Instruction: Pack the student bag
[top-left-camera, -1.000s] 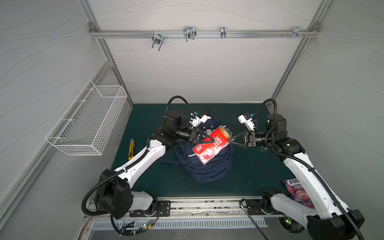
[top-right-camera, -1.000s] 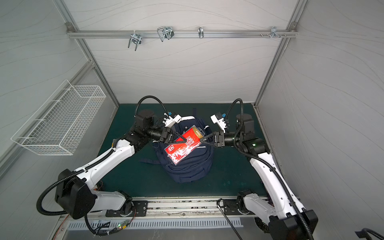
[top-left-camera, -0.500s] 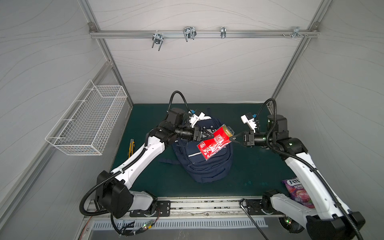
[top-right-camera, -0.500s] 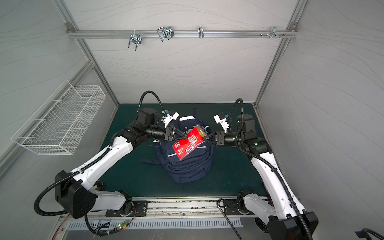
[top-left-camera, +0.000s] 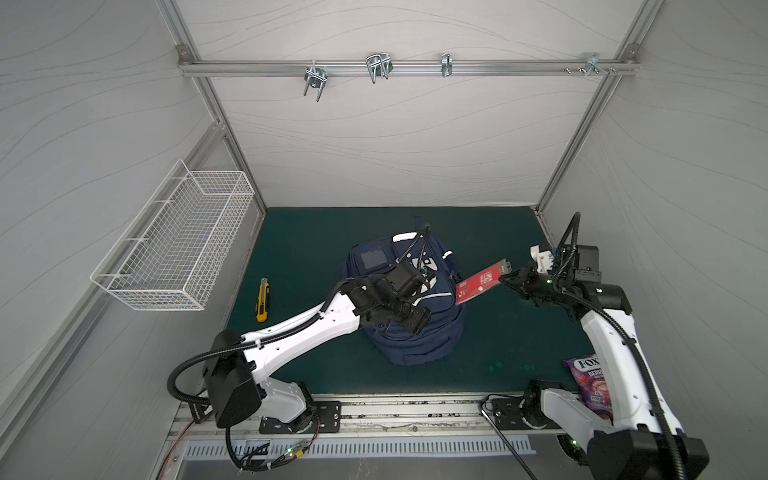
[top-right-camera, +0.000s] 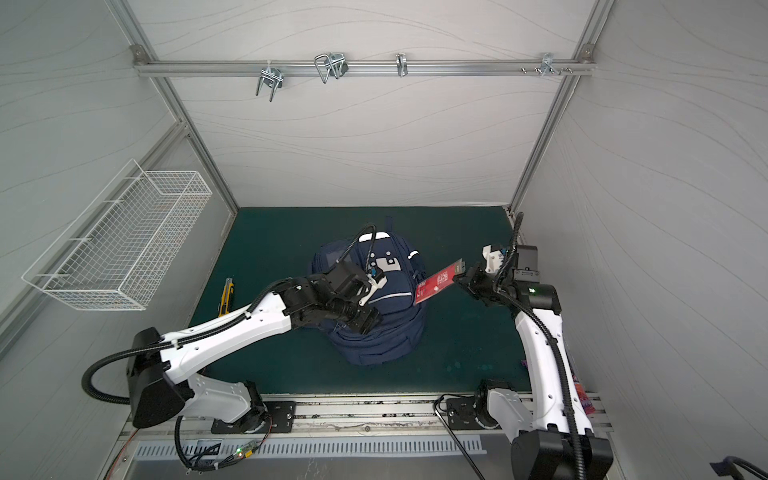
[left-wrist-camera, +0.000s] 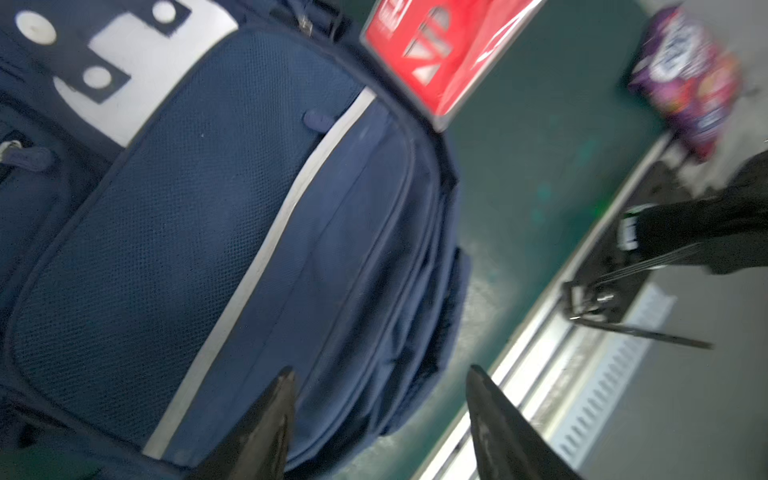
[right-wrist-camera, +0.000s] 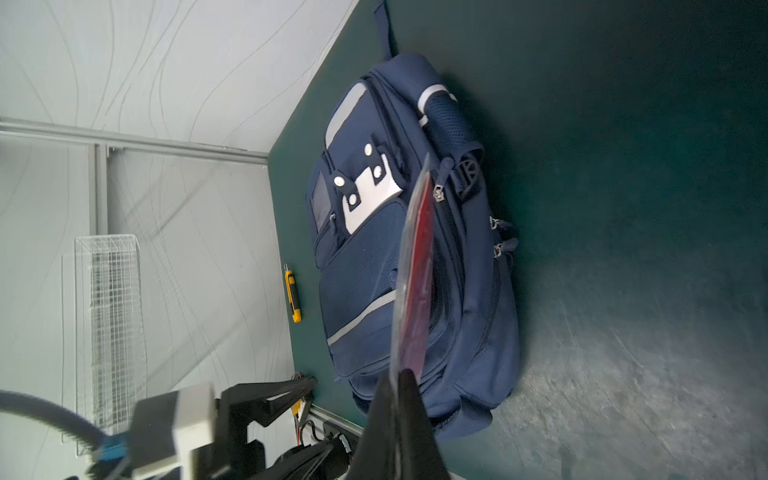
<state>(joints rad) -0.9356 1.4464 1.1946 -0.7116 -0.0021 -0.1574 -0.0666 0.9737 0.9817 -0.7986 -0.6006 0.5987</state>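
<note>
So, we see the student bag lying mid green mat, left gripper over its front, jaws apart and empty, right gripper pinching a flat red packet at the bag's edge.

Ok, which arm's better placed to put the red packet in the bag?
Likely right: right pincer shut on the red packet by the student bag; left pincer open, empty.

- left gripper: released red packet; jaws now parted, lowered over student bag front.
- right gripper: carried red packet toward mat right edge.
</note>
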